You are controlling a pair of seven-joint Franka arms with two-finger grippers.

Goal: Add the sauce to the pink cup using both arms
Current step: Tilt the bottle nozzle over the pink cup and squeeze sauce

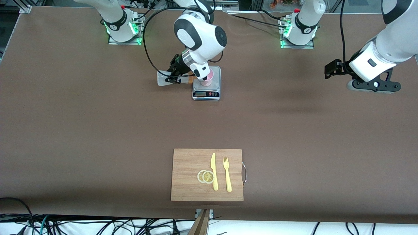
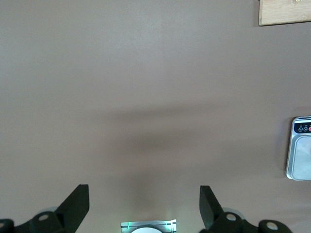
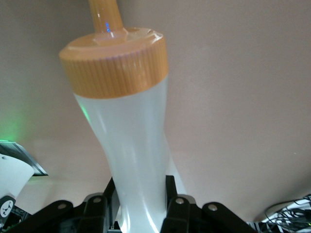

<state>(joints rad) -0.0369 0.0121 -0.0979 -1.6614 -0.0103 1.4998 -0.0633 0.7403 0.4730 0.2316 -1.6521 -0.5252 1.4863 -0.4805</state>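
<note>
Legible text: none. Scale (image 1: 206, 94), standing beside and below the right gripper (image 1: 172, 78): display panel and round buttons present, digits and markings not readable. Robot bases: small dark emblems, not readable. Squeeze bottle (image 3: 129, 145): no label visible.

Left tool (image 2: 144, 206) spread wide over bare table (image 2: 146, 97); scale (image 2: 300, 148) and board corner (image 2: 284, 12) at the edges

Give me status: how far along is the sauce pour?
Done: pink cup sits on the scale; right gripper is shut on the bottle. In hand: bottle lies sideways, nozzle toward the cup. Whether sauce is flowing cannot be seen. Left gripper waits open over bare table. Left: finish pouring, set bottle down.
</note>
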